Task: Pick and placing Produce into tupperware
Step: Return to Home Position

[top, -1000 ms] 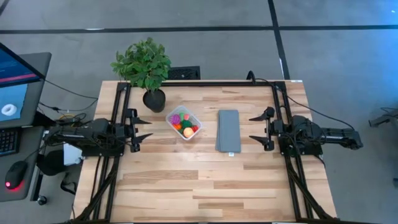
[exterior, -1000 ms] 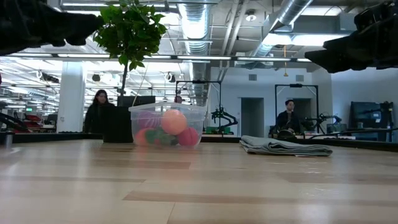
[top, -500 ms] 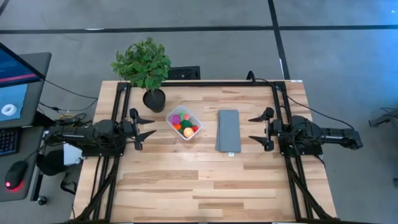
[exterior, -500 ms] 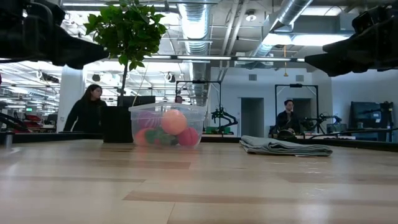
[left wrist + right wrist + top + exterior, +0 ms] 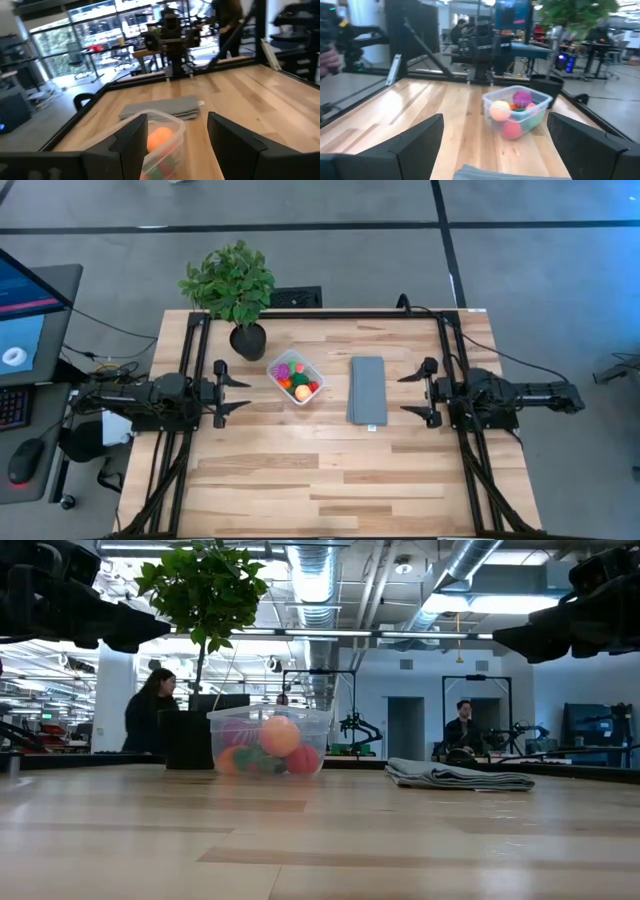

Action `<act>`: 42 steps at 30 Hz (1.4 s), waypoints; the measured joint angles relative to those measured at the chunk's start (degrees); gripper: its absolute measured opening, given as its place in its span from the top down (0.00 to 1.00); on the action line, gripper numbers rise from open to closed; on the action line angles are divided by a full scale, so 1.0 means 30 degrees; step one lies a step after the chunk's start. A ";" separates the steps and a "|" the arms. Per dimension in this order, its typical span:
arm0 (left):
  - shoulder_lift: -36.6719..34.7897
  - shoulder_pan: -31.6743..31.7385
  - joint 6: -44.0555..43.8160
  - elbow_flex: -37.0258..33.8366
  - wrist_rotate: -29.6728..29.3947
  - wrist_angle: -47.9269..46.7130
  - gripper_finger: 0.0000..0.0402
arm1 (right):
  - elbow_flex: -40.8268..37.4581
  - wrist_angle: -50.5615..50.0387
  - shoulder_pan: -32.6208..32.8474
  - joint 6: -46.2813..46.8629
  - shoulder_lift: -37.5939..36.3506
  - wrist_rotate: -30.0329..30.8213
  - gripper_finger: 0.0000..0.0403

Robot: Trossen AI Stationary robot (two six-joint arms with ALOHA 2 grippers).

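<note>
Looking down at my table (image 5: 300, 480), I see my left pincer (image 5: 246, 393) over its left side. Its two fingers are partly open and nothing is between them. My right pincer (image 5: 402, 394) is over the right side. Its fingers are spread wide, with nothing in them. Both point in toward the middle (from the low camera they hang high above the wood, near the top corners).

The tupperware (image 5: 277, 360) stands on the table between my two pincers. It is nearer the left one and apart from both. The produce (image 5: 296, 384) is inside it: a purple ball (image 5: 283, 368), a green piece (image 5: 298, 379), an orange ball (image 5: 301, 392) and a red piece (image 5: 313, 387). From the low camera, a pale orange-pink ball (image 5: 280, 736) sits on top of the pile.

A flat grey cloth (image 5: 367, 390) lies just to the right of the tupperware, not touching it. A potted plant (image 5: 232, 285) stands at the far edge, close behind the tupperware. A person (image 5: 150, 720) is in the room far behind the table.
</note>
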 joint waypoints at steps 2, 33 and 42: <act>-0.0007 0.0001 0.0459 0.0000 0.0513 -0.0083 0.51 | 0.0000 0.0000 0.0488 -0.0262 0.0026 -0.0008 0.06; 0.0044 0.0001 0.1228 0.0000 0.1234 -0.0246 0.51 | 0.0007 -0.0138 0.1129 -0.0586 0.0026 0.0655 0.06; 0.0044 0.0001 0.1149 0.0000 0.1228 -0.0239 0.51 | 0.0007 -0.0138 0.1129 -0.0586 0.0026 0.0655 0.06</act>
